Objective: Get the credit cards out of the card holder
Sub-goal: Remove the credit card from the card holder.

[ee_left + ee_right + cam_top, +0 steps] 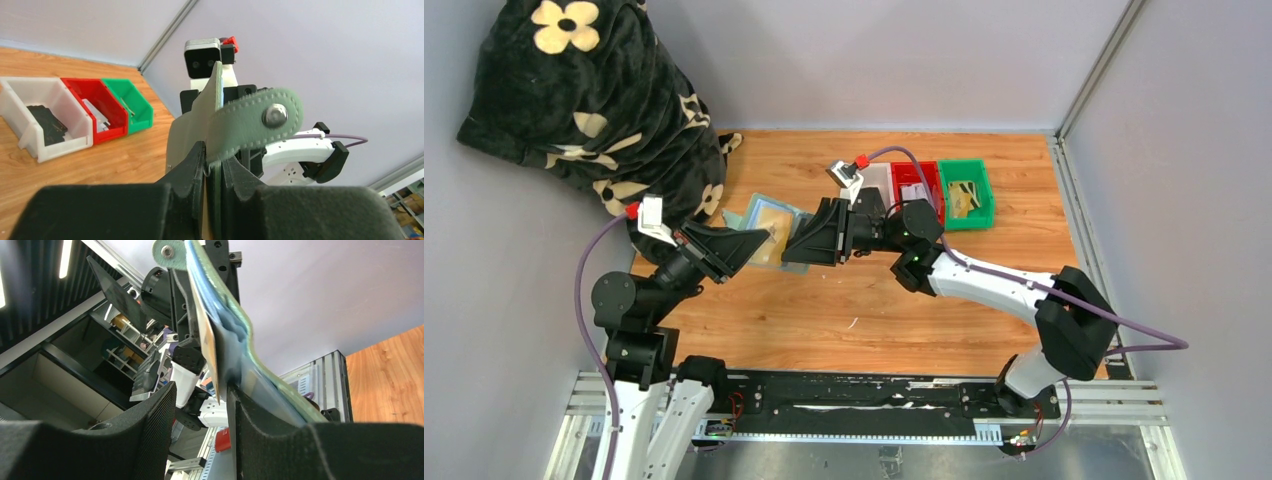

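Note:
The sage-green card holder (746, 214) hangs open above the table between both arms. My left gripper (759, 242) is shut on its edge; in the left wrist view the jaws (214, 152) pinch the card holder (187, 132), and its snap tab (255, 125) flops over the right finger. A tan-gold credit card (774, 228) sticks out of a pocket. My right gripper (792, 245) faces it from the right. In the right wrist view that gripper (200, 390) is open, with the card's edge (206, 340) between the fingers, close against the right finger (250, 430). The card holder (240, 335) runs past that finger's outside.
A white bin (879, 185), a red bin (916, 185) and a green bin (967, 192) stand in a row at the back right, with a dark item in the white bin (47, 122). A black flowered blanket (584, 90) is piled at the back left. Grey walls enclose the table.

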Action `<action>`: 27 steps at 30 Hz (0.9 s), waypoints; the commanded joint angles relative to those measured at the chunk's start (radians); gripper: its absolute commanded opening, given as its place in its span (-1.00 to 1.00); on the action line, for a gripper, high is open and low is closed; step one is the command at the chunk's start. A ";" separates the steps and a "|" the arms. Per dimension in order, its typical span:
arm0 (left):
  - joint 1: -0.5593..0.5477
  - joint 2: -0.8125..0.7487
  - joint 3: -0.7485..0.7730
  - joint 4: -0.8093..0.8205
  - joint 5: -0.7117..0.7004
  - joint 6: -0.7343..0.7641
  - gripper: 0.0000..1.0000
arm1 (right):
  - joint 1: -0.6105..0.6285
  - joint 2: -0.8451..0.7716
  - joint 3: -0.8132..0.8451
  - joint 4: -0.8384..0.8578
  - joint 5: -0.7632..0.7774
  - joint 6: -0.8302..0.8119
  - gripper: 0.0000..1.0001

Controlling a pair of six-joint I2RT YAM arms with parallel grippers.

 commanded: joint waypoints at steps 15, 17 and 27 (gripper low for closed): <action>-0.009 0.010 -0.030 0.019 0.070 -0.071 -0.74 | 0.033 -0.015 0.017 0.176 0.074 0.012 -0.66; -0.009 0.010 -0.021 0.012 0.065 -0.065 -0.74 | 0.033 -0.022 0.011 0.171 0.066 0.013 -0.70; -0.009 0.024 0.036 -0.024 0.029 -0.036 -0.77 | 0.032 -0.065 -0.047 0.189 0.054 0.016 -1.00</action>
